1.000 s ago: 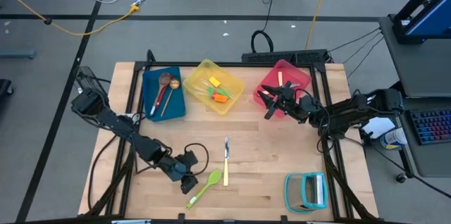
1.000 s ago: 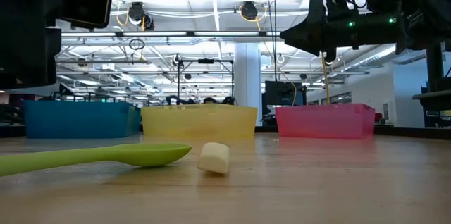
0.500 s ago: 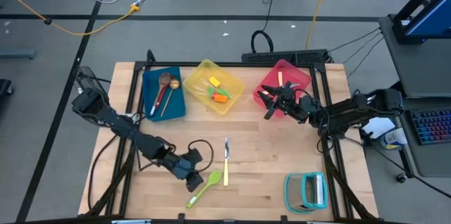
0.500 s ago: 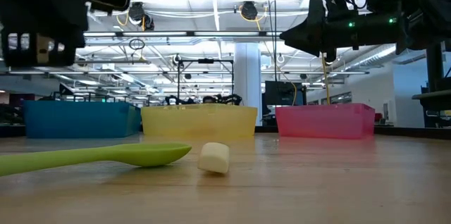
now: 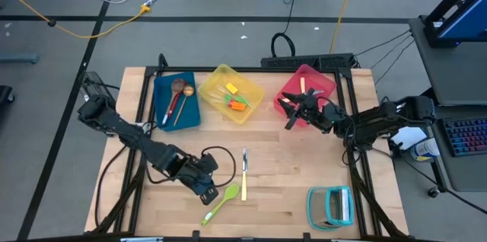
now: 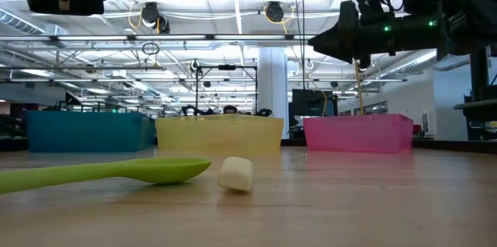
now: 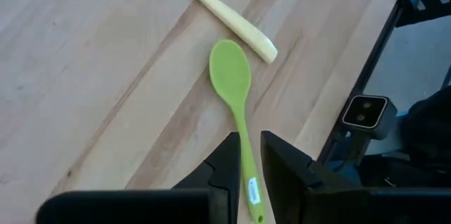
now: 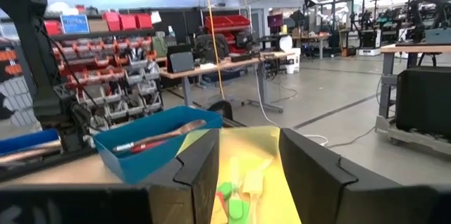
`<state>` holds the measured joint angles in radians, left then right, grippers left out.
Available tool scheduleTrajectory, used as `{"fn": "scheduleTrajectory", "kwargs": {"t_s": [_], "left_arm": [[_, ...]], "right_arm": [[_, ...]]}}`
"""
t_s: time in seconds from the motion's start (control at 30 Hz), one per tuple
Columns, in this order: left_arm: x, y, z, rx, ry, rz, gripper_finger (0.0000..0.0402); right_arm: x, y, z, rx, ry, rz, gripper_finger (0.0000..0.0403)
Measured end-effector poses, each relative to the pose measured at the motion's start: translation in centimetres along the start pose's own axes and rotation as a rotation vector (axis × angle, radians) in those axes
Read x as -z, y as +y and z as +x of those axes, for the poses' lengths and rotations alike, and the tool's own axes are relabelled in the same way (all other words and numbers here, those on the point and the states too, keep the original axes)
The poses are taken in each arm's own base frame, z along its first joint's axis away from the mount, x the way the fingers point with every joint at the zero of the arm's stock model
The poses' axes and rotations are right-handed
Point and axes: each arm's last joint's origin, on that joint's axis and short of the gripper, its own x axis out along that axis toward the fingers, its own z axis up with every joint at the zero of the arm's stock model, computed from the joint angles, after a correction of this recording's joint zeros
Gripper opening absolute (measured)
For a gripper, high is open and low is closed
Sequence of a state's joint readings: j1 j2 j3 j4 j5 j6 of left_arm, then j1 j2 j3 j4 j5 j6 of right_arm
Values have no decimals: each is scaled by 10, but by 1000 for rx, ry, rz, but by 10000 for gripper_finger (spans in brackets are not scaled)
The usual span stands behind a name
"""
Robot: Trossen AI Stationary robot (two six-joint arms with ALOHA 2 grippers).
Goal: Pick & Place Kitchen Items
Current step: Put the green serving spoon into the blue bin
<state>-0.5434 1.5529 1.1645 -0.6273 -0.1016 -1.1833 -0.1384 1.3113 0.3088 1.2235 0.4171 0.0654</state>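
A lime-green spoon lies flat on the wooden table near its front edge. It also shows in the low view and in the left wrist view. A cream-handled knife lies beside the spoon's bowl, on its right. My left gripper hangs above the spoon's handle, slightly open and empty. In the left wrist view the handle shows through the gap between the fingers. My right gripper hovers open and empty over the pink bin.
A blue bin with a wooden and a red spoon, and a yellow bin with small spatulas, stand at the table's far side, left of the pink bin. A teal-framed rack sits at the front right. Bare wood lies between them.
My left gripper has risen and gone a little toward the table's right edge, and now stands over the lime-green spoon's handle. The spoon and the knife have stayed in place.
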Motion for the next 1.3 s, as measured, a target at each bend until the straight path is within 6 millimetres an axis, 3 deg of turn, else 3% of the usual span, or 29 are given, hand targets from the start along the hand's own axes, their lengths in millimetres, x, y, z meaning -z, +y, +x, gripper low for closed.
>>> {"fn": "scheduleTrajectory", "kwargs": {"t_s": [0.17, 0.4, 0.8, 1.03, 1.3], "left_arm": [[2, -1, 16, -2, 55, -24, 86], [8, -11, 56, 68, 168, -110, 137], [17, -43, 102, -149, 257, -28, 140], [18, -51, 116, -180, 200, 15, 140], [22, -43, 110, -285, 225, 11, 140]], "right_arm": [[3, 0, 0, 1, 32, 3, 141], [10, 1, -1, 1, 102, 79, 141], [19, 23, -14, -154, 191, 104, 141], [21, 38, -23, -230, 212, 103, 141], [22, 51, -32, -299, 226, 104, 141]]}}
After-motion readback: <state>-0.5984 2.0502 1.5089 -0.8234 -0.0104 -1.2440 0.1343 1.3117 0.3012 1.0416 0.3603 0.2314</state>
